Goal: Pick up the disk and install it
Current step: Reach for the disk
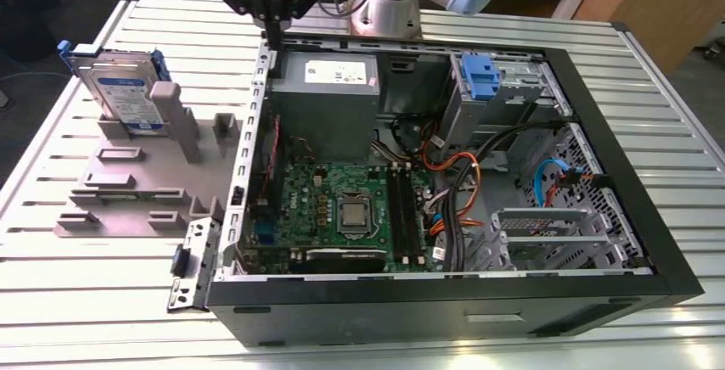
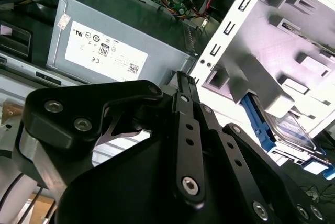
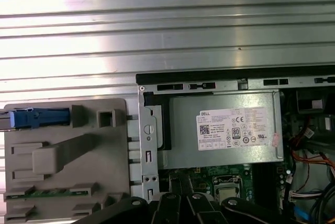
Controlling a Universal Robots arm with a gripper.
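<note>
Black links of the gripper (image 2: 180,77) lie closest to the lens in the second wrist view. Its two fingers seem pressed together at the tip, with nothing between them. It hangs above the rear corner of the open computer case (image 1: 453,298), just over the grey power supply (image 2: 112,41), and well apart from the disk (image 1: 114,90). The disk stands upright on its edge in a grey holder (image 1: 125,192) on the slatted table (image 1: 68,302), to the exterior view's left of the case.

By its look the disk is stiff and rather heavy for its size. Its smooth metal faces may slip, and it probably does not tolerate a knock. The best hold is likely across the two flat faces at the free upper part, because the blue frame is plastic and may bend.

The exterior view gives the label face and also the blue latch (image 1: 480,77) on the drive bay (image 1: 524,90). In the first wrist view the disk is seen edge-on, as a blue strip.
</note>
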